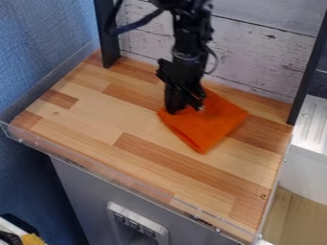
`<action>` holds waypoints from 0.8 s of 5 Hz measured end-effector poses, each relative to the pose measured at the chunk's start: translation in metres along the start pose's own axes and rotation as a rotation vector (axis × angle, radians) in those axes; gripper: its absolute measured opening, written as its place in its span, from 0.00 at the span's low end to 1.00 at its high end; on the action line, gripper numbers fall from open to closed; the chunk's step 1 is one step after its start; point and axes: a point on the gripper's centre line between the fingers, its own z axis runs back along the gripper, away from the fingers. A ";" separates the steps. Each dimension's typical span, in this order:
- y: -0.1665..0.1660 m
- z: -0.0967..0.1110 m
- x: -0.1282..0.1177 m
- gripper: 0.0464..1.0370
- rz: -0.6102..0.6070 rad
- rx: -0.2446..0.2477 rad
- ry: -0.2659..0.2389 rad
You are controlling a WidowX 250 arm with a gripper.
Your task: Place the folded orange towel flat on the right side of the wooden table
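1 orange cloth (207, 125), partly behind hand (185, 109)

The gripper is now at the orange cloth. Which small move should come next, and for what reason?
Probably a slight, slow lift of the gripper, as a test: it is at the upper-left part of the orange cloth, but whether it holds any fabric is hidden, while most of the cloth lies on the wooden surface.

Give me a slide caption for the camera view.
Black gripper pointing down at the upper-left part of an orange cloth on a wooden tabletop, before whitish plank panelling.
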 end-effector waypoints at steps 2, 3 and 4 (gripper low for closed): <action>-0.033 0.005 -0.002 0.01 0.211 -0.052 -0.025; -0.042 0.006 -0.006 0.01 0.281 -0.083 -0.037; -0.048 0.008 -0.010 0.01 0.332 -0.115 -0.036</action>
